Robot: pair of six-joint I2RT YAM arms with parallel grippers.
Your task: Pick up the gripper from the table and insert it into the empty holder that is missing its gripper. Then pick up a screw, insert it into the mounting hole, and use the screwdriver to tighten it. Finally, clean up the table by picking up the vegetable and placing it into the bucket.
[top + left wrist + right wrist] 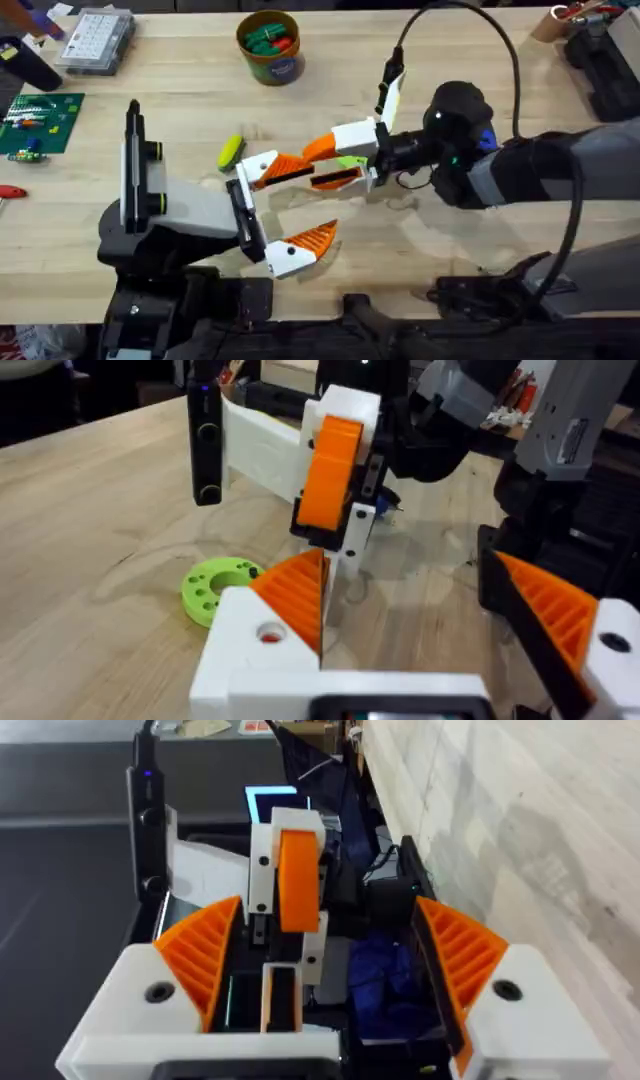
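My left gripper (322,197) (408,560) is open well above the table (450,240). Its far jaw is the white holder (240,660), and an orange ridged gripper finger (298,595) (285,168) sits on it. The mounting hole (268,632) shows something reddish inside. My right gripper (309,168) (330,905), rolled on its side, is open right at that finger's tip. A green ring-shaped part with screw holes lies beside the holder. The bucket (268,45) stands at the back with green and red pieces inside. A bright blue patch (487,138) by the right wrist is part of the arm.
A clear parts box (95,40) and a green circuit board (40,120) lie at the far left. Red-handled tools (580,12) and dark gear sit at the far right corner. The right arm's cable (515,70) arcs over the table.
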